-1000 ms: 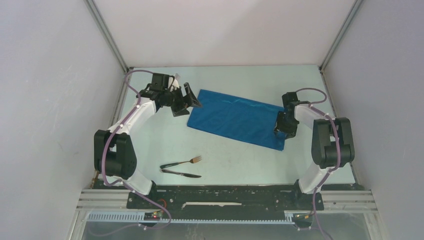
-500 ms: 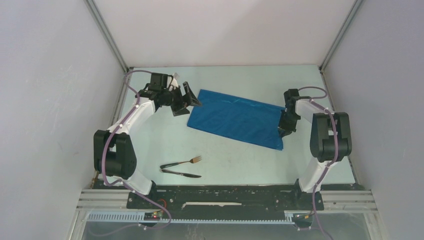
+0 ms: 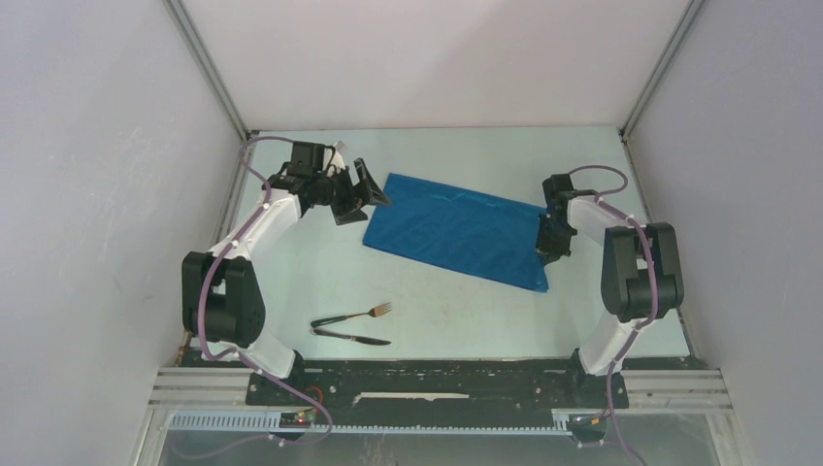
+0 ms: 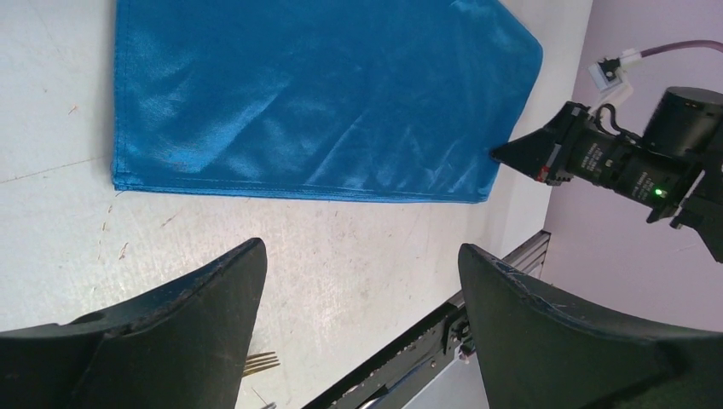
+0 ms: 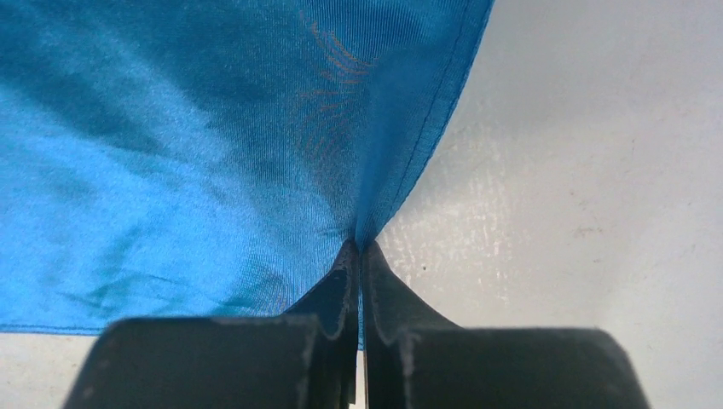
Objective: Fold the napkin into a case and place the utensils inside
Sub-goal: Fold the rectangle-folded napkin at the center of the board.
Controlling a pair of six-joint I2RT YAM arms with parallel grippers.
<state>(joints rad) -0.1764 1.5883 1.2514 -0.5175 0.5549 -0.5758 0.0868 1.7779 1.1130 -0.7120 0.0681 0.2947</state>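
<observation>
The bright blue napkin (image 3: 451, 231) lies flat on the table as a long slanted rectangle. My right gripper (image 3: 547, 249) is at its right end, shut on a pinch of the cloth's edge (image 5: 358, 247); the napkin (image 5: 187, 128) puckers up into the closed fingertips. My left gripper (image 3: 366, 197) hovers just off the napkin's left end, open and empty (image 4: 360, 251), with the napkin (image 4: 307, 94) spread beyond it. The fork (image 3: 357, 315) and the dark knife (image 3: 355, 338) lie side by side near the front left, apart from both grippers. Fork tines (image 4: 260, 364) peek out beside my left finger.
White walls and metal frame posts (image 3: 209, 73) enclose the table on three sides. The black base rail (image 3: 437, 379) runs along the near edge. The right arm (image 4: 614, 158) shows at the napkin's far end in the left wrist view.
My right gripper has closed on the napkin's right edge and shifted slightly back along that end. The left arm and the utensils have not moved.
</observation>
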